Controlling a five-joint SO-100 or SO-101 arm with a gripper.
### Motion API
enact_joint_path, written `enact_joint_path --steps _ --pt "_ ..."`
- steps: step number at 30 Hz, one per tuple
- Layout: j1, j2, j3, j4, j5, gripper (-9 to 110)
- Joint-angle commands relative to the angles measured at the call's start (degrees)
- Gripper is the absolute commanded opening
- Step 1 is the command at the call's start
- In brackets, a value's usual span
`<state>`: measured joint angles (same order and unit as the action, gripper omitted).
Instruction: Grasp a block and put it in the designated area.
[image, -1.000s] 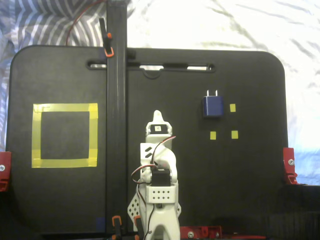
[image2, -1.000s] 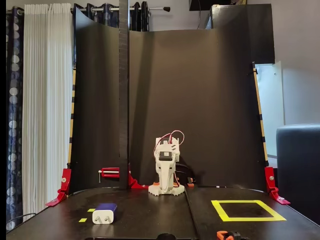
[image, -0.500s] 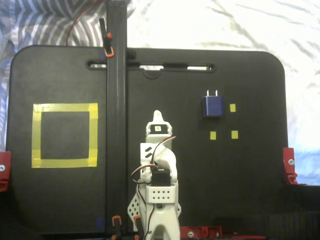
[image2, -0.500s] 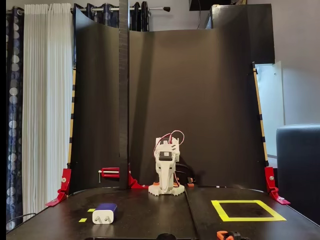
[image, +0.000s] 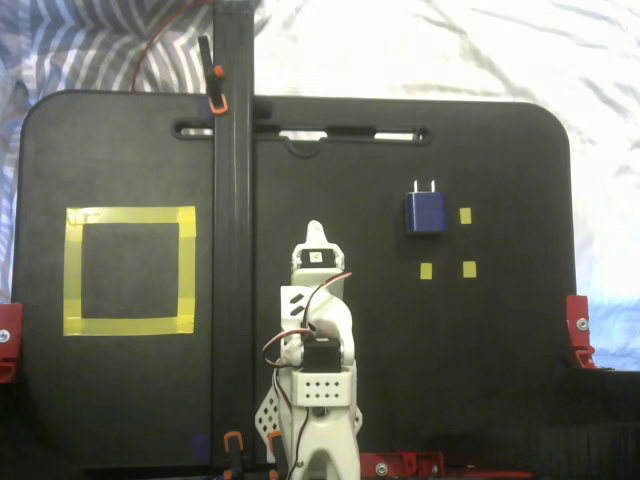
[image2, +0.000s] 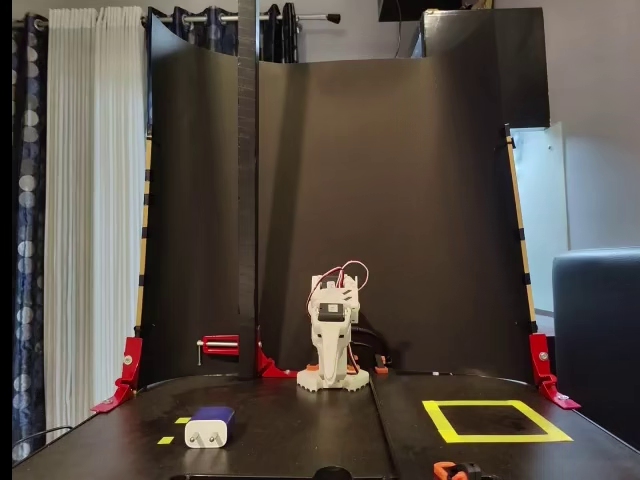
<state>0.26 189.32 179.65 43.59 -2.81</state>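
The block (image: 424, 213) is a dark-blue plug adapter lying flat on the black board, right of centre in the top-down fixed view, prongs pointing to the far edge. In the front-facing fixed view the block (image2: 210, 428) sits low at the left, white prong face toward the camera. The designated area (image: 130, 215) is a yellow tape square at the left from above, and the designated area (image2: 470, 404) lies at the right from the front. My white arm is folded at the board's middle. The gripper (image: 314, 232) is shut on nothing and well apart from both; from the front the gripper (image2: 331, 372) points down.
A long black strip lies clamped between the arm and the tape square. Small yellow tape squares (image: 465, 215) lie around the block. Red clamps (image: 578, 330) hold the board's sides. A curved black backdrop (image2: 400, 200) rises behind the arm.
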Motion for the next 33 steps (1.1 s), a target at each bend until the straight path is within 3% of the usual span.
enact_joint_path --steps 1,14,23,27,33 --pt "0.3 0.3 0.4 -0.1 0.0 0" --pt "1.1 -0.3 0.4 -0.9 -0.1 0" --pt "3.0 -13.8 -9.6 -7.4 -2.2 0" --pt "3.5 -21.6 -17.4 -6.6 -6.0 0" --pt "4.1 -34.3 -29.8 -2.9 -21.4 0"
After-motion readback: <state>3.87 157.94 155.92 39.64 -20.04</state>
